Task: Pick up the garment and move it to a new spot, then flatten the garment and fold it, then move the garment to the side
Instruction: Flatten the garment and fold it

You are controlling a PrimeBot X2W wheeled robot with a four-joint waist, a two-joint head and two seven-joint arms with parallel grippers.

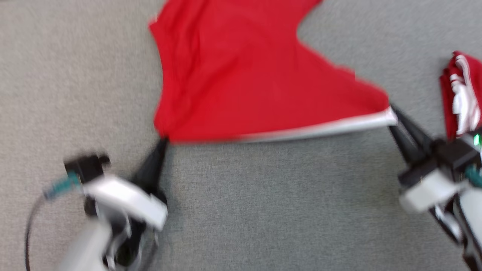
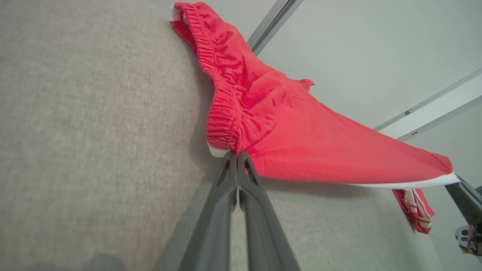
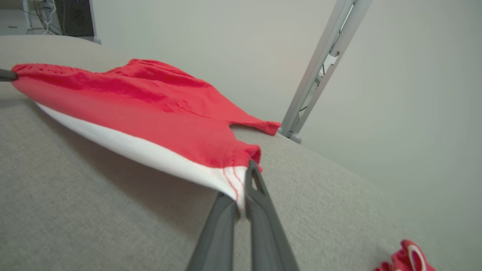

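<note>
Head view: we see the red garment (image 1: 244,75) on a grey fabric surface (image 1: 263,210). Its far end is cut off by the top edge, and the whole picture is smeared by blur.
Left corner: the left gripper (image 1: 162,141) has its jaws pinched together on the garment's near left corner. In the left wrist view the two fingers meet on the gathered, ribbed edge.
Right corner: the right gripper (image 1: 391,113) has its jaws closed on the near right corner, where the white hem band (image 1: 320,130) ends. In the right wrist view white cloth sits between the fingers.
Near edge: it is stretched taut between the two grippers and raised off the surface, with a shadow beneath it in both wrist views.
Far part: it lies on the surface, and in the right wrist view one red end reaches toward a metal post (image 3: 320,67).
Side bundle: a red-and-white bundle (image 1: 461,94) sits at the right edge, partly cut off and partly behind the right arm. We cannot tell what piece it is.
Blur: both arm bodies are too smeared to read.
</note>
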